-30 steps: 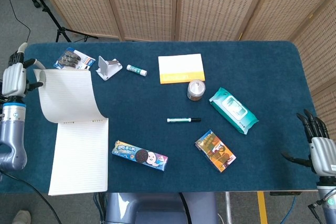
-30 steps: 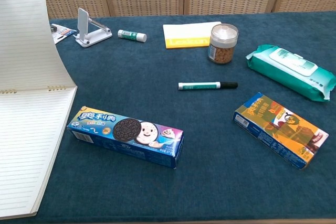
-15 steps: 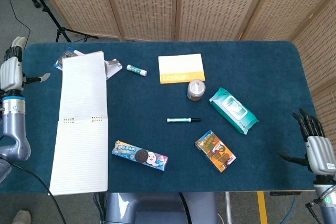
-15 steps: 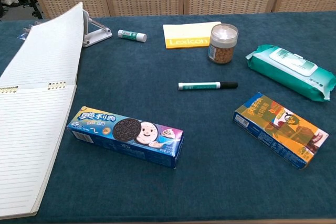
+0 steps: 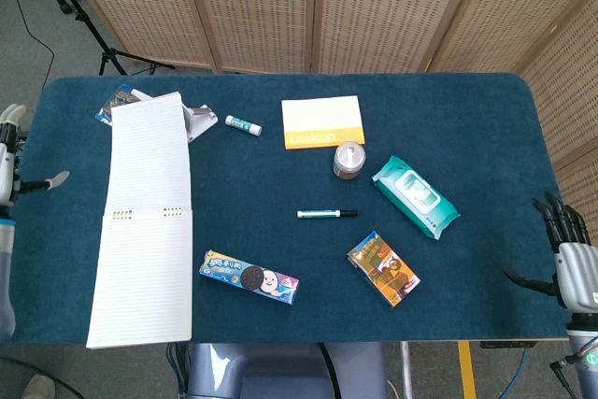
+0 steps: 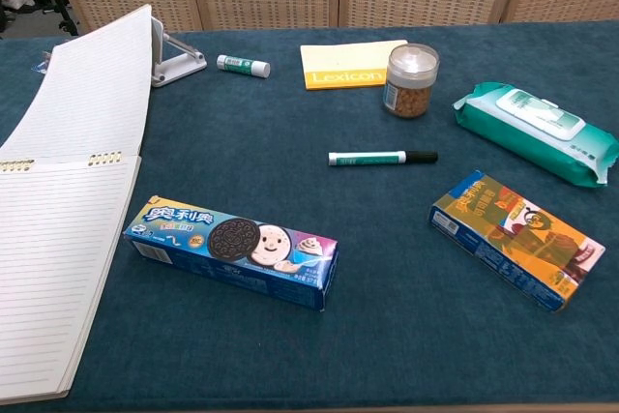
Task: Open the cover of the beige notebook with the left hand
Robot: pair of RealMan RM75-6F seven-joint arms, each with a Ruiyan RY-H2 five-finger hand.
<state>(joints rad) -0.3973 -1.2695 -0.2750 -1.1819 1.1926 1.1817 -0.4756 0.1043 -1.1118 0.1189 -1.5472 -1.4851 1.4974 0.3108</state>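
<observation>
The notebook (image 5: 142, 273) (image 6: 48, 268) lies open at the table's left side, its lined page facing up. Its flipped-over cover (image 5: 149, 151) (image 6: 92, 94) slopes up beyond the spiral binding, with its far edge leaning on a small grey stand (image 5: 198, 119) (image 6: 179, 57). My left hand (image 5: 13, 161) is at the left frame edge, off the table and apart from the notebook, fingers spread and holding nothing. My right hand (image 5: 570, 263) hangs open past the table's front right corner.
A cookie box (image 5: 249, 277) lies just right of the notebook. Further right are a marker (image 5: 327, 214), a snack box (image 5: 383, 268), a wipes pack (image 5: 416, 196), a jar (image 5: 348, 160) and a yellow pad (image 5: 323, 122); a glue stick (image 5: 243, 124) lies beyond the cookie box. A packet (image 5: 117, 105) peeks out behind the cover.
The cover, held up and curling a second ago, has been let go and now leans on the stand. My left hand has pulled away to the left, off the table edge.
</observation>
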